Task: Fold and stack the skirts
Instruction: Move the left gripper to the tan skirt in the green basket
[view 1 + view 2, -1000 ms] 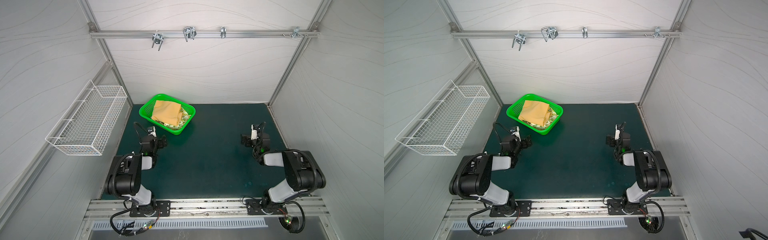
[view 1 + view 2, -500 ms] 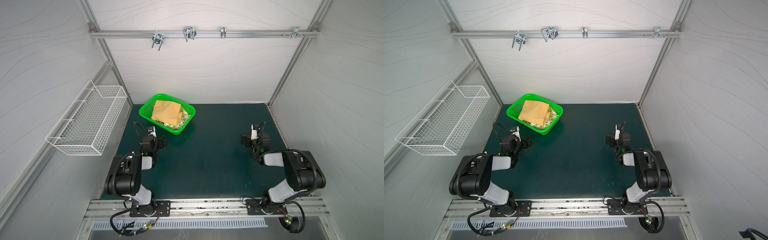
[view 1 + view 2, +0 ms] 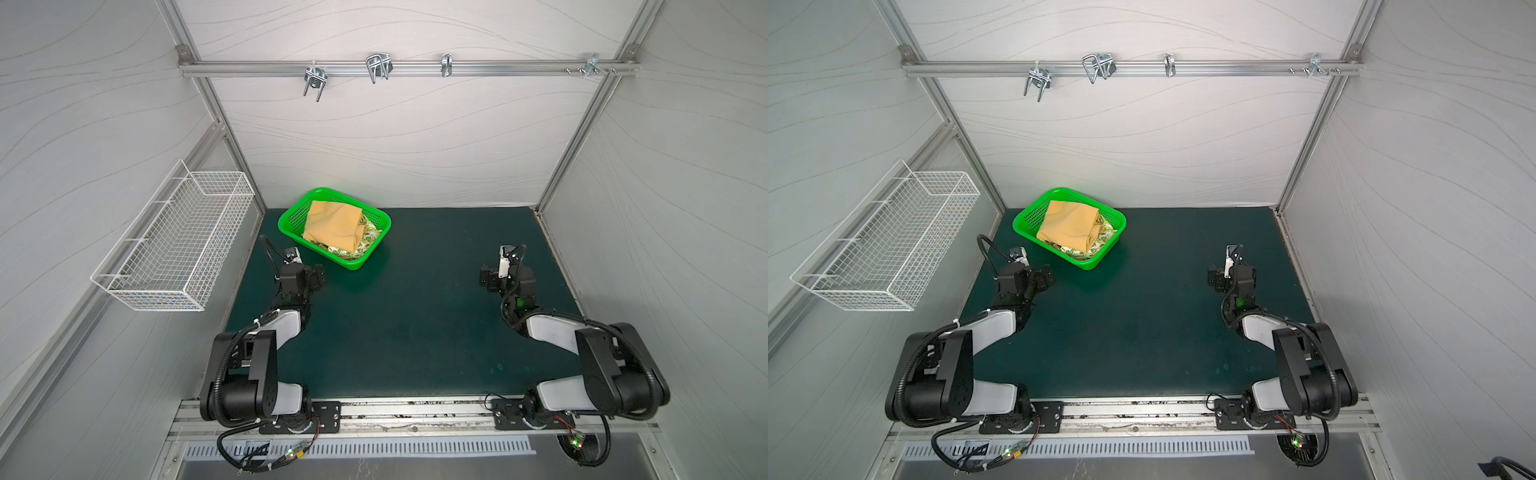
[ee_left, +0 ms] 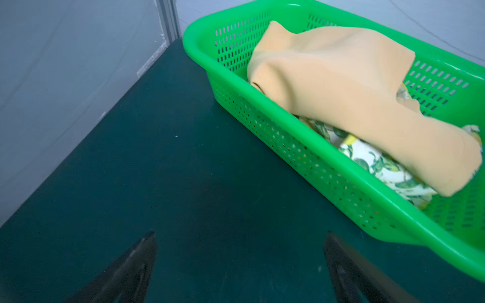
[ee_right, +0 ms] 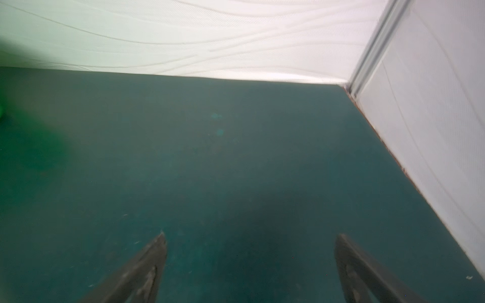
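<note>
Both skirts lie crumpled in a green perforated basket [image 3: 291,218] [image 3: 1025,218] [image 4: 315,168] at the back left of the mat. The mustard-orange skirt [image 3: 332,224] [image 3: 1069,226] [image 4: 341,91] is on top. The cream lemon-print skirt [image 3: 365,239] [image 3: 1098,245] [image 4: 380,165] shows beneath it. My left gripper [image 3: 305,270] [image 3: 1034,272] [image 4: 240,236] is open and empty, low over the mat just in front of the basket. My right gripper [image 3: 496,272] [image 3: 1225,272] [image 5: 250,237] is open and empty over bare mat on the right side.
A white wire basket [image 3: 174,245] [image 3: 888,249] hangs on the left wall. A metal rail with hooks [image 3: 378,68] [image 3: 1098,66] crosses the back wall. White walls close in the dark green mat [image 3: 415,311] [image 3: 1142,324] on three sides.
</note>
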You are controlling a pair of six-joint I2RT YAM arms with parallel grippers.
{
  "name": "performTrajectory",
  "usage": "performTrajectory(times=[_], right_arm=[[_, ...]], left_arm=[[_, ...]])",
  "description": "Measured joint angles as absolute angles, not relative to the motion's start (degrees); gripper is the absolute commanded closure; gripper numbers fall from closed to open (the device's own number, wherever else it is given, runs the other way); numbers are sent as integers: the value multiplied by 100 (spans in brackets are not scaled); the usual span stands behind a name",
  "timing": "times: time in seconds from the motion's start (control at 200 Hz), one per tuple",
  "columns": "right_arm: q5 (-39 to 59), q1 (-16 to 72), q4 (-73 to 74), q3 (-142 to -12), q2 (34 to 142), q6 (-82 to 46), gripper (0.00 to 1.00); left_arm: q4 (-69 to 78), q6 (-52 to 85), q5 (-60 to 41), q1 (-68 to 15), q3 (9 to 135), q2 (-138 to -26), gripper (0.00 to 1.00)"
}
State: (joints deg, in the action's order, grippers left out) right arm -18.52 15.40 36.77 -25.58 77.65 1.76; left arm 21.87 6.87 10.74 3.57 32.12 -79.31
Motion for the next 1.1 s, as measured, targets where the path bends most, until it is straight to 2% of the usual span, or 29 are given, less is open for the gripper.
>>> performTrajectory(times=[0.23,0.485,0.675,0.915,1.101], right_arm=[[-1981,1997,2808,-2825,6858,86,1],[-1754,2261,1653,-3701,6617,-285,1],[-1234,2351,832,-4394,6587,-672,1],[-773,2458,-69,-5509,6919,-1061,1],[-609,2517,-497,-5673,6987,-1223,1]], left_arm=[[902,773,1350,-58,3588,-7634,1],[-3,832,1520,-823,3964,-7085,1],[-589,1245,1267,-891,4683,-7037,1],[-1483,2110,521,-891,6501,-7920,1],[-2021,2609,25,-819,7653,-8945,2]])
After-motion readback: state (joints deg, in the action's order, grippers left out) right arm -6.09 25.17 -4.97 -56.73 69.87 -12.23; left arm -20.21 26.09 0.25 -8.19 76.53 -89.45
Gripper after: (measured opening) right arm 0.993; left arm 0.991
